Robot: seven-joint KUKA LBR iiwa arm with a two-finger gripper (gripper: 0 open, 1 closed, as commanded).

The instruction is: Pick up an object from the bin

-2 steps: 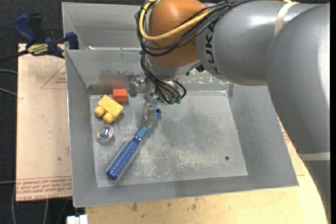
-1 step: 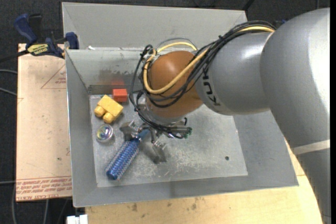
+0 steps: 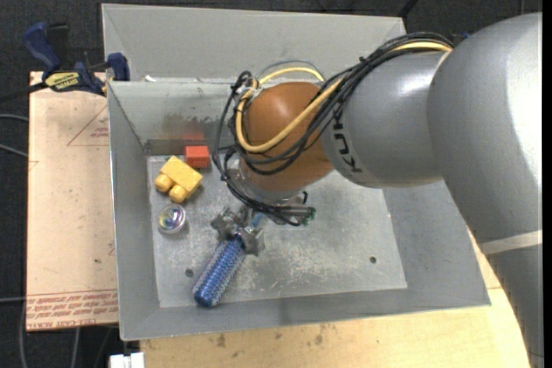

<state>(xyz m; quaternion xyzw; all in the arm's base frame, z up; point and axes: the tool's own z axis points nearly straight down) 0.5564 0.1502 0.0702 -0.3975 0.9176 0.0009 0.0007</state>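
Arm (image 3: 405, 121) outstretched, hand (image 3: 238, 230) lowered.

**Four loose things in the left half of the bin**

On the floor of the bin (image 3: 345, 250), the small cube (image 3: 197, 156) lies farthest up the frame, by the back wall. The double block (image 3: 178, 177) lies just below and left of it. Lower still, near the left wall, lies the round cap (image 3: 172, 221). The ribbed roller (image 3: 219, 271) lies slantwise at lower left, its upper end at the hand (image 3: 239, 230), right of the cap. The arm (image 3: 388, 125) comes in from the frame's right.
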